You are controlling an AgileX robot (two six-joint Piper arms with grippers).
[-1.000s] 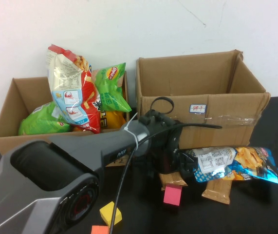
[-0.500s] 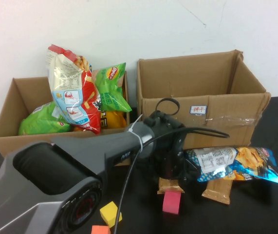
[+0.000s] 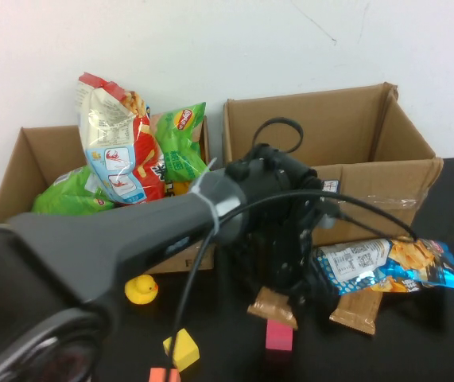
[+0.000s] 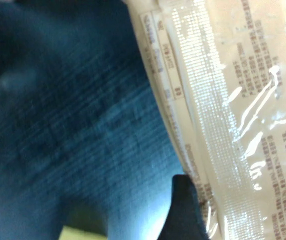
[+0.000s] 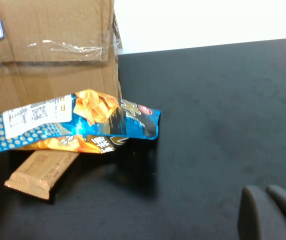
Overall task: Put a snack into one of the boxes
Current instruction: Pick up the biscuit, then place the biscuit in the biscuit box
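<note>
Down in front of the right cardboard box (image 3: pixel 330 143), my left end effector (image 3: pixel 310 274) is clamped on a brown wrapped bar, held up above the black worktop, with a blue chip bag (image 3: pixel 393 267) lying to its right; close up in the left wrist view I see only the bar's pale printed back (image 4: pixel 223 100) with one dark fingertip (image 4: pixel 185 210) against it. Under the bag a second brown wrapped bar (image 3: pixel 356 306) lies flat on the worktop, and a pink block lies just below my wrist. Off to my left sit a yellow rubber duck (image 3: pixel 141 289), a yellow block (image 3: pixel 180 351) and an orange block (image 3: pixel 161 375). The left cardboard box (image 3: pixel 20 167) holds a red and white snack bag (image 3: pixel 119 151) standing tall, two green chip bags (image 3: pixel 180 143) and more beneath. My right end effector (image 5: pixel 270 212) hangs low over bare worktop well to the right of the bag (image 5: pixel 77 125), its two dark fingertips close together with only a narrow gap
</note>
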